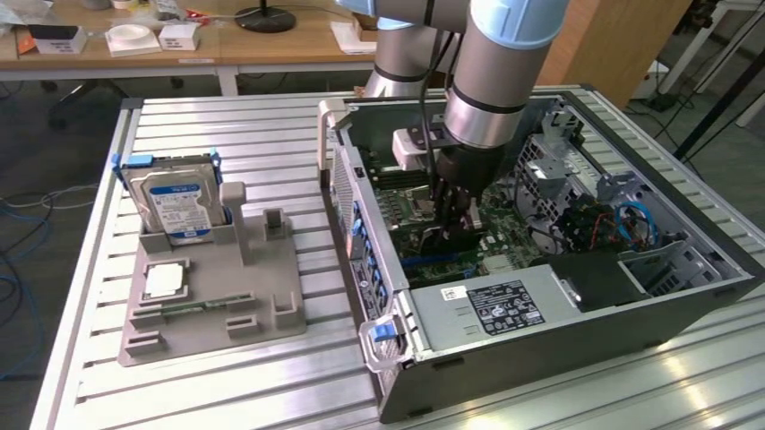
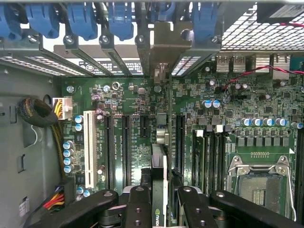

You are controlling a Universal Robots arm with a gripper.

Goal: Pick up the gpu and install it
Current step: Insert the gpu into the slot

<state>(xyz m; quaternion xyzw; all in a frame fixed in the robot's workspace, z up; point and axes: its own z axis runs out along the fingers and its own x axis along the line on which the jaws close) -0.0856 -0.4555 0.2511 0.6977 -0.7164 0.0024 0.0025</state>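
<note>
Holding the gpu edge-on between the gripper fingers, we're hovering it right over the motherboard inside the computer case. The claw is clenched on the card; in the wrist view we see its thin green edge with a logo running up between the two black fingers, and its metal bracket reaches toward the row of blue clips at the back wall of the case.

For this step we'd say alignment is everything. The card looks lined up near the long black slots, but we can't tell yet whether its bottom edge is actually in a slot or just above it. We reckon the thing to watch is keeping the card upright and square, so the bracket drops into its gap in the back wall at the same time as the edge meets the slot. Pushing while it's tilted could jam it.

As for what holds what: the case lies open on its side on the table, with the power supply at the near end and blue cables further in. The empty processor socket sits beside the slots. Well apart, on the exterior view's left, a grey tray has a hard drive standing upright in it and a processor chip lying flat.
</note>
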